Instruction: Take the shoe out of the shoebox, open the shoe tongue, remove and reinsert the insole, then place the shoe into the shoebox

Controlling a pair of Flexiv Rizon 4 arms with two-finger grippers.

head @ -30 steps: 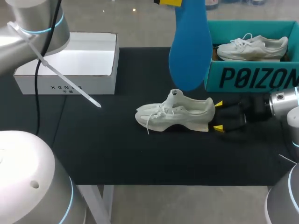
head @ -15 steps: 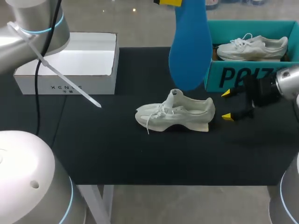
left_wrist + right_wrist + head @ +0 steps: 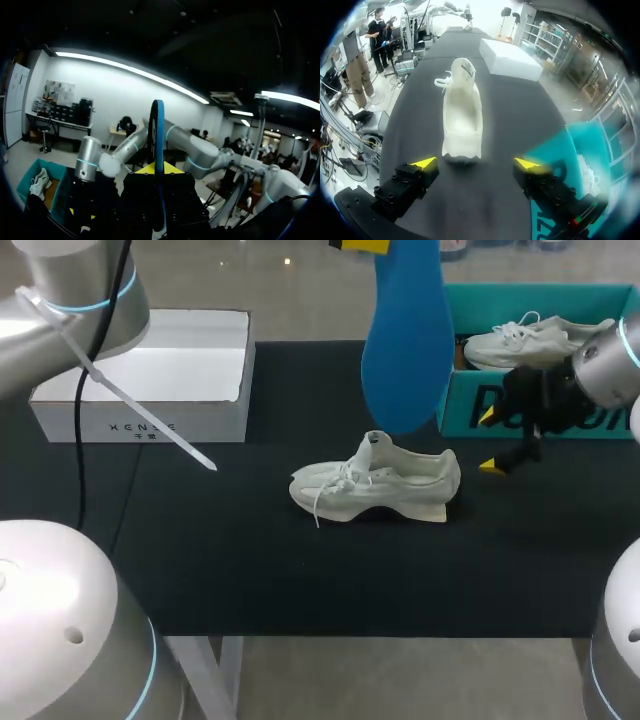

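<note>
A white shoe [image 3: 375, 485] stands on the black table [image 3: 250, 560], toe to the left; in the right wrist view this shoe [image 3: 461, 115] lies heel-first just ahead of the fingers. My right gripper [image 3: 488, 443] hangs open to the right of the heel, clear of it and in front of the teal shoebox [image 3: 455, 415]; the right wrist view shows the right gripper [image 3: 476, 163] with nothing between its yellow tips. A blue insole [image 3: 405, 340] hangs above the shoe, with my left gripper [image 3: 360, 244] shut on its upper end. The insole [image 3: 157, 150] shows edge-on at the left gripper [image 3: 157, 172].
A second white shoe [image 3: 540, 340] lies inside the teal shoebox at the back right. An open white box [image 3: 140, 425] stands at the back left; the right wrist view shows this white box [image 3: 510, 59] beyond the shoe. A white cable tie sticks out from my left arm.
My right gripper has drawn back from the shoe's heel, moving right and toward the teal shoebox while staying open. The shoe, the insole and the left arm have not moved.
</note>
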